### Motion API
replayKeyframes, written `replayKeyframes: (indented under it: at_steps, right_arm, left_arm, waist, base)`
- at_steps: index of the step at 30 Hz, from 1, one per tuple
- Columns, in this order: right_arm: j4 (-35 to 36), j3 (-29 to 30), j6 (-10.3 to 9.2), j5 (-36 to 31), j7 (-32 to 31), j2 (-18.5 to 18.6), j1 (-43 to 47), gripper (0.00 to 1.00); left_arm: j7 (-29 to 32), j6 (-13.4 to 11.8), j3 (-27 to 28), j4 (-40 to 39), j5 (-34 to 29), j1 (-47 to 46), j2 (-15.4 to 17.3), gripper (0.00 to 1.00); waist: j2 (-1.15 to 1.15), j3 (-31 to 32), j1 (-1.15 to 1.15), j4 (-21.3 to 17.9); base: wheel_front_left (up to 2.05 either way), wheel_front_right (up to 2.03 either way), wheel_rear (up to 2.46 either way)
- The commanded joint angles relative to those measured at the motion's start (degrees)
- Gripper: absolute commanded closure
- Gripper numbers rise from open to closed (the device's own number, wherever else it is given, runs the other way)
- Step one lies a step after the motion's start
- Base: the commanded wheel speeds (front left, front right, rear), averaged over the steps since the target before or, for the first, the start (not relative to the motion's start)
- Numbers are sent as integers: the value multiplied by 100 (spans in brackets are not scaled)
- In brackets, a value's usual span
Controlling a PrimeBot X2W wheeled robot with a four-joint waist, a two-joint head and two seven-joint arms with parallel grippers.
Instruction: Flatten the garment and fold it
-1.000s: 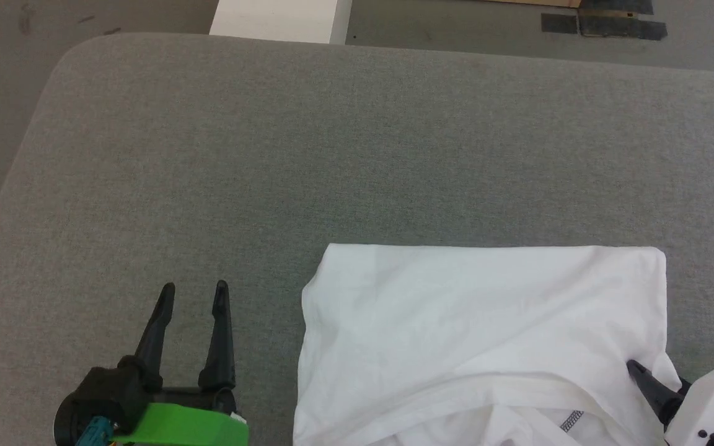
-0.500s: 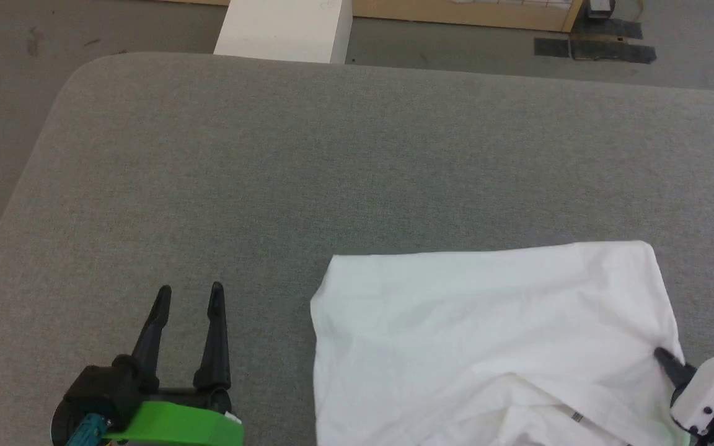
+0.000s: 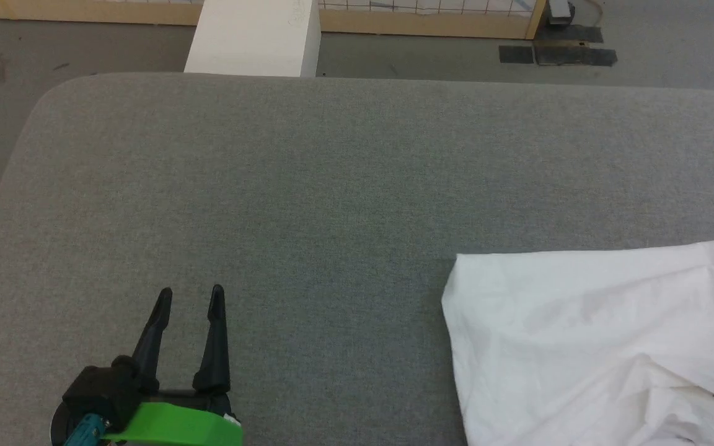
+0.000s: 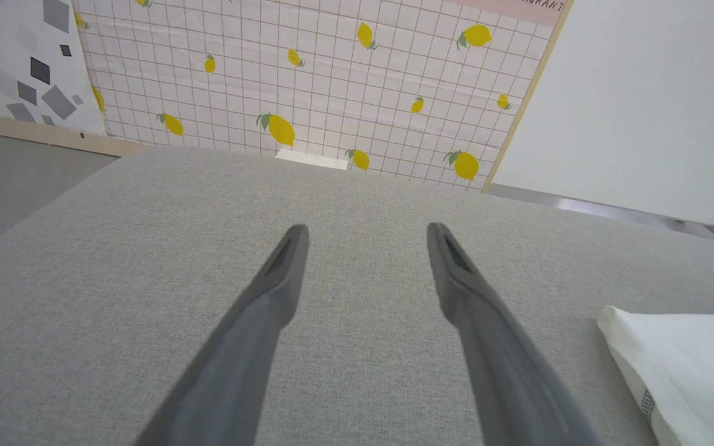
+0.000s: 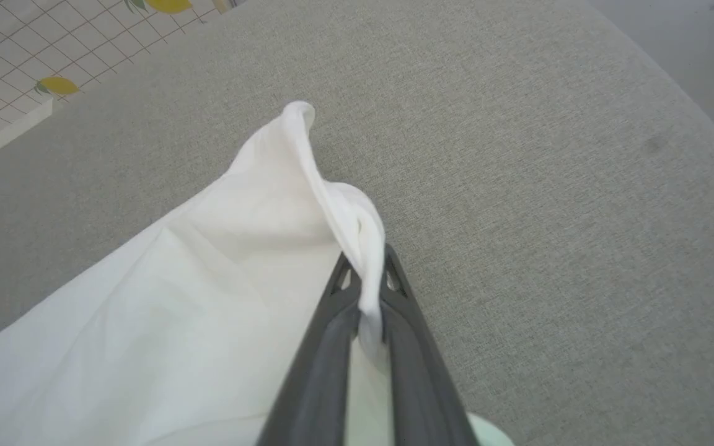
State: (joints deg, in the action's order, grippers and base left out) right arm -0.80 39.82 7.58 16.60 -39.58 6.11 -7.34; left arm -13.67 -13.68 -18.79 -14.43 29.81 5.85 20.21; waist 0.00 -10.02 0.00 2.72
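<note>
Pinching a bunched ridge of the thin white garment, the right gripper has its jaws clamped on the cloth, which lies rumpled at the right of the grey woven tabletop; the left gripper hovers well apart, jaws spread.

Spread left pincer over table

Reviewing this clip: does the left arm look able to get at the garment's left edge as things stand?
Probably yes. The left gripper is open and empty, and just bare grey table lies between it and the garment. The right gripper is shut on a fold elsewhere, not in the way.
</note>
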Motion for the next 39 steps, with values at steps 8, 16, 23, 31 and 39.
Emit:
replayKeyframes:
  at_steps: [8, 16, 23, 31, 39]
  right_arm:
    - [569, -729, -9, 277, -393, -161, 81, 100]
    - [1557, -2129, -9, 969, -1134, -310, 624, 100]
    - [2138, -3099, -9, 1128, -1484, -321, 864, 100]
    - [1751, -3997, -9, 1149, -1604, -323, 736, 100]
    - [504, -4194, -9, 706, -1316, -323, 488, 100]
  left_arm:
    - [6, -17, -23, 44, 21, -50, -23, 0]
    - [-39, 39, -41, 136, 60, -81, -112, 0]
    - [-80, 110, -32, 226, 90, -111, -223, 0]
    - [-107, 213, -50, 330, 67, -189, -330, 0]
    - [-115, 301, -114, 439, 65, -285, -414, 0]
  waist:
    - [0, 24, 0, -39]
    - [0, 79, 0, 60]
    - [0, 49, 0, 215]
    - [0, 7, 0, 385]
    - [0, -50, 0, 611]
  base:
    - [0, 0, 0]
    - [0, 0, 0]
    - [0, 0, 0]
    - [0, 0, 0]
    - [0, 0, 0]
